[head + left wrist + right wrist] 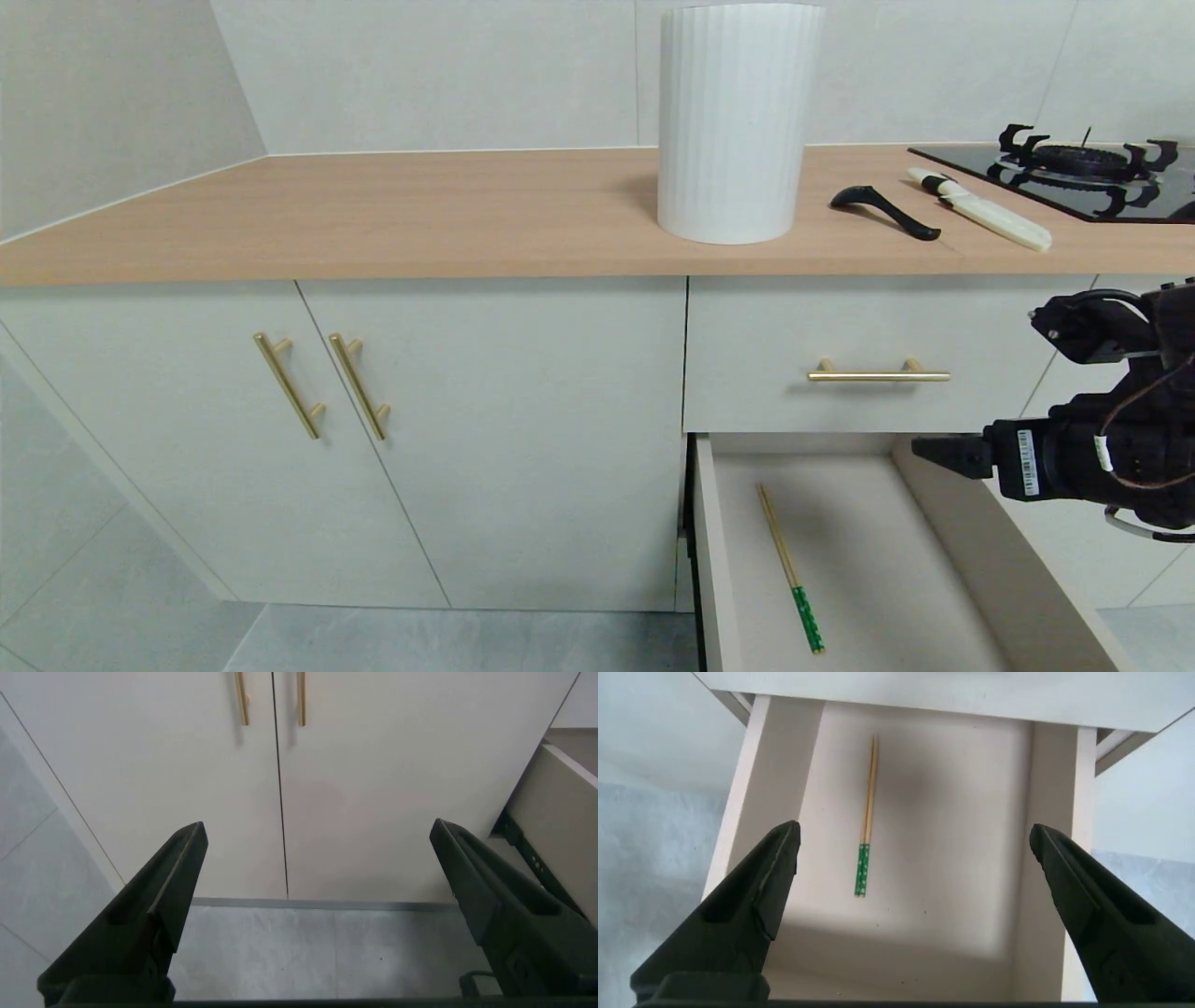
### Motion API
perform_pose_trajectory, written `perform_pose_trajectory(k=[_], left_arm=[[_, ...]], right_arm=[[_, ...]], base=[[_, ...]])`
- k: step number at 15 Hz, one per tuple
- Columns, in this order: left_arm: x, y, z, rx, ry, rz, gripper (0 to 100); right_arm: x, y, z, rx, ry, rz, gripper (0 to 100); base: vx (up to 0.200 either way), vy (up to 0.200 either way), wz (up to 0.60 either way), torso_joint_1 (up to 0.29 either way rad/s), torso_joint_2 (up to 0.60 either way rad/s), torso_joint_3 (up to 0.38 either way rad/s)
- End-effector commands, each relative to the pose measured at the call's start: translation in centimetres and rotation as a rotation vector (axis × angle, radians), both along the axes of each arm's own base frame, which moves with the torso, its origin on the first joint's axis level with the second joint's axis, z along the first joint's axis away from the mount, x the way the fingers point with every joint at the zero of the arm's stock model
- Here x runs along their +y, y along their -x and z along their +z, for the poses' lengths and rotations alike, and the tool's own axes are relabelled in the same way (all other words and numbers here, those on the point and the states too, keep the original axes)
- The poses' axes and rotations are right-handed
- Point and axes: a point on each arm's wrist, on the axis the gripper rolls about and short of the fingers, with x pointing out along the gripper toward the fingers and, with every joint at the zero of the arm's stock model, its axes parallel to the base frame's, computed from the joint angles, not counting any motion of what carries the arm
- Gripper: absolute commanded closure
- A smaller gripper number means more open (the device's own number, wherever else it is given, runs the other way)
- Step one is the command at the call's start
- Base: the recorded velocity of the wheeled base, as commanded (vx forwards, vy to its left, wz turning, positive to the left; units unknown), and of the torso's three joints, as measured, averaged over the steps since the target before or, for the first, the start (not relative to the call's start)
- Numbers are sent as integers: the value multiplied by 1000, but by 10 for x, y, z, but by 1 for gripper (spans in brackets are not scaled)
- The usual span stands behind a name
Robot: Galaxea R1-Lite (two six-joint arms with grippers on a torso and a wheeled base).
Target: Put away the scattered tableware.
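Head view: wooden counter (420, 215) carrying a white ribbed canister (733, 121), with a black spoon (882, 210) and a pale knife (980, 210) to its right, apart from each other, near the hob (1074, 177). Below, open drawer (709, 560) holding chopsticks (789, 569) laid flat, green ends toward the drawer front. Right gripper (938, 455) poised above the drawer's right wall. Left wrist view: left gripper (318, 835), fingers (173, 882) spread wide and empty, facing closed cabinet doors (374, 775) above the floor (318, 952). Right wrist view: fingers spread wide, empty, over the drawer; chopsticks below, untouched.
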Motion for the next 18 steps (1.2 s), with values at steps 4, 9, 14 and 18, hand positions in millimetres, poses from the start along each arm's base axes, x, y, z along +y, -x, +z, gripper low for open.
perform_pose_trajectory(k=[4, 9, 14, 18], left_arm=[[0, 0, 0, 0, 0, -1, 0], [0, 0, 0, 1, 0, -1, 0], [0, 0, 0, 0, 0, 1, 0], [0, 0, 0, 0, 0, 1, 0]], right_arm=[[-2, 1, 1, -8, 2, -3, 0], [-3, 1, 1, -9, 5, -11, 0], [-3, 0, 1, -5, 5, -9, 0], [-3, 0, 0, -2, 6, -9, 0]], base=[[0, 0, 0, 0, 0, 0], [0, 0, 0, 62, -216, -212], [0, 0, 0, 141, -509, -299], [0, 0, 0, 177, -481, -296]])
